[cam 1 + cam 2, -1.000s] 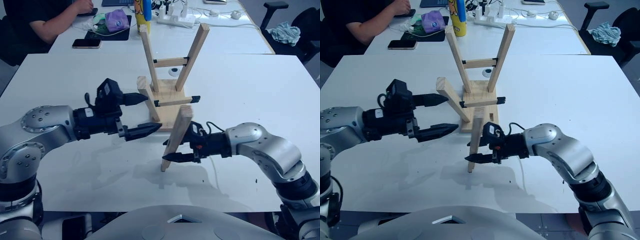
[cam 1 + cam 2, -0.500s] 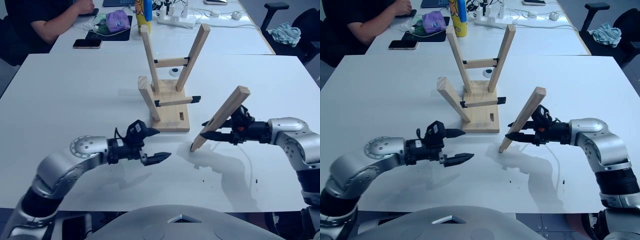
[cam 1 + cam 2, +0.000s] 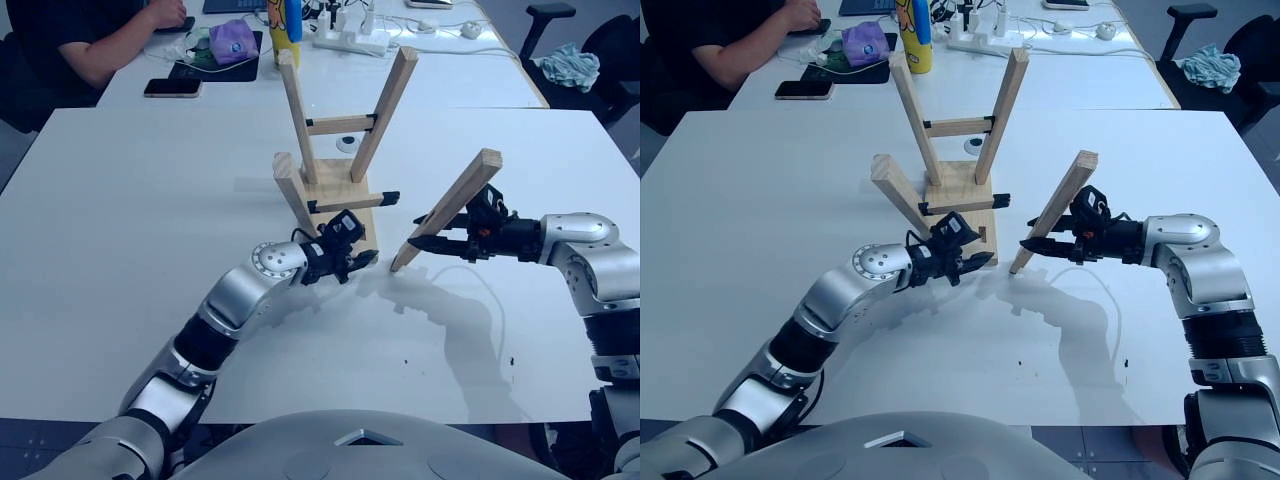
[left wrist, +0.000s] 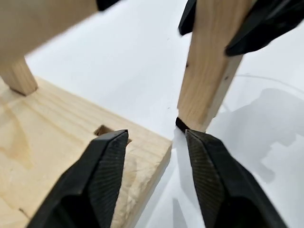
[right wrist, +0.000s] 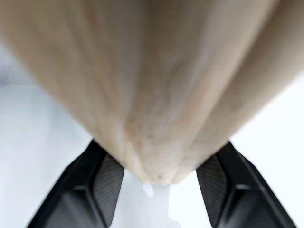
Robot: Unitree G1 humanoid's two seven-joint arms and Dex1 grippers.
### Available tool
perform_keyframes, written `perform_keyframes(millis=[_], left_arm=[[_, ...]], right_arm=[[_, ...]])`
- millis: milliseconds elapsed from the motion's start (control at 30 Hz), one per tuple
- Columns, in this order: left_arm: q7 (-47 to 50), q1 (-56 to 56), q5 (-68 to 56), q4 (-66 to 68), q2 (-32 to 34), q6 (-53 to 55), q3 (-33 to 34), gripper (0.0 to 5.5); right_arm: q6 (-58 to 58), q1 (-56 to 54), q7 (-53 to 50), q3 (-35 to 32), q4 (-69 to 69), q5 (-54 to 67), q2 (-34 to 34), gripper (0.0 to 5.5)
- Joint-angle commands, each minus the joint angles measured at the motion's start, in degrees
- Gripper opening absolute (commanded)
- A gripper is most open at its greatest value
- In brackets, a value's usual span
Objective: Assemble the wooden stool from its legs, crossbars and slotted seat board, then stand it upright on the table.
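The left gripper (image 3: 352, 262) is seen low over the white surface (image 3: 150, 200), with its jaws parted and nothing held between them. In the left wrist view one of its fingers (image 4: 102, 178) is placed over the near corner of the slotted seat board (image 4: 42, 128), just beside an open slot (image 4: 105, 130). The other finger is set over bare surface beside the foot of the loose leg (image 4: 209, 71).

That loose leg (image 3: 452, 203) is clamped between the closed fingers of the right gripper (image 3: 425, 243), which grasps it near its lower part. The leg is held tilted, its top leaning away from the seat board. Its lower end is held just above the surface, just off the board's corner and next to the left gripper; whether it touches the board cannot be told.

Beyond the left gripper the seat board (image 3: 338, 186) is laid flat on the surface with three legs fitted. A slanted leg (image 3: 292, 192) is joined to a lower crossbar (image 3: 350, 203). Farther back, two tall legs (image 3: 298, 115) are stood upward, spread apart at the top, and linked by an upper crossbar (image 3: 340, 124).

Well beyond both grippers, on a second surface, a phone (image 3: 172, 87) and a yellow bottle (image 3: 285, 22) are seen.
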Motion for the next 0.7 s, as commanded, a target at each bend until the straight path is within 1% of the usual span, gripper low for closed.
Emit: perform_keyframes(millis=[33, 67, 167, 300, 367, 433, 500, 700], left_arm=[[1.4, -1.1, 1.9, 2.3, -1.1, 3.5, 1.4, 1.54], [1.6, -1.1, 2.0, 2.5, -1.4, 4.1, 2.1, 1.5], [1.1, -1.4, 3.1, 2.5, -0.1, 6.3, 2.2, 1.02], [-1.7, -1.3, 4.9, 1.8, 3.9, 10.3, 0.0, 0.45], [-2.7, -0.6, 5.2, 1.3, 5.6, 11.3, -0.1, 0.13], [-3.5, 0.4, 4.7, 0.0, 6.7, 12.2, 1.0, 0.0], [-4.3, 1.6, 4.1, -2.0, 8.4, 13.2, 2.0, 0.0], [-6.1, 6.6, 2.8, -5.6, 12.1, 13.6, 5.3, 0.0]], right_arm=[[1.4, 0.7, -1.0, 2.3, -0.1, -2.5, 1.6, 2.04], [1.5, 0.6, -1.1, 2.4, -0.3, -2.4, 1.7, 2.04], [1.5, 0.8, -1.7, 2.2, -0.6, -2.3, 1.9, 2.04], [2.2, 0.5, -3.0, -0.4, -1.5, -0.6, 2.2, 2.04], [3.4, 0.3, -3.2, -2.1, -2.9, 1.7, 2.7, 2.04], [4.7, 0.4, -3.6, -3.7, -4.8, 3.8, 3.6, 2.04], [5.7, 0.8, -4.2, -5.2, -6.5, 5.8, 4.9, 2.04], [6.9, 2.3, -6.1, -6.1, -10.3, 8.1, 8.0, 2.04]])
